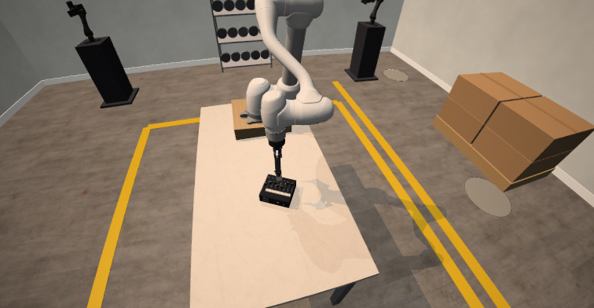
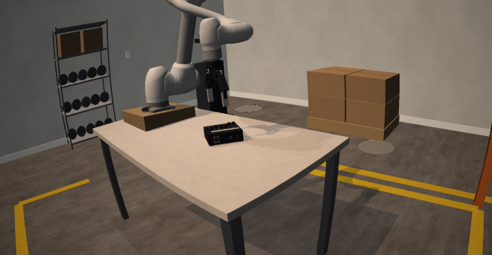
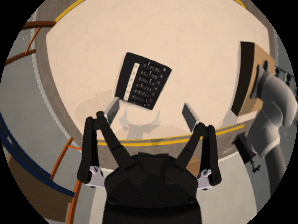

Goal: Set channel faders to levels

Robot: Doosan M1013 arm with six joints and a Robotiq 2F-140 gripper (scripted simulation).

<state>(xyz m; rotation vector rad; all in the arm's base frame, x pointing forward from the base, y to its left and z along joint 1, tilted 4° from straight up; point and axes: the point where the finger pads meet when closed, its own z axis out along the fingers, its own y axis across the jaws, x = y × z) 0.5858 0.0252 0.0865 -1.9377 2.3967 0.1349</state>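
The lighting desk point(image 1: 277, 191) is a small black box with a pale tape strip and a row of faders on top. It stands on the table, also in the exterior view point(image 2: 222, 133) and in the wrist view point(image 3: 143, 82), where it sits turned at an angle. The fader levels and tape writing are too small to read. My gripper point(image 2: 216, 96) hangs well above the table behind the desk, fingers pointing down and wide open with nothing between them. In the top view it shows edge-on point(image 1: 277, 176). In the wrist view the fingertips frame the desk's near edge.
The arm's wooden base block point(image 2: 159, 115) stands at the table's far end. Cardboard boxes on a pallet point(image 2: 353, 100) stand off to the right. A shelf rack point(image 2: 83, 80) and two black pedestals point(image 1: 104, 69) stand by the back wall.
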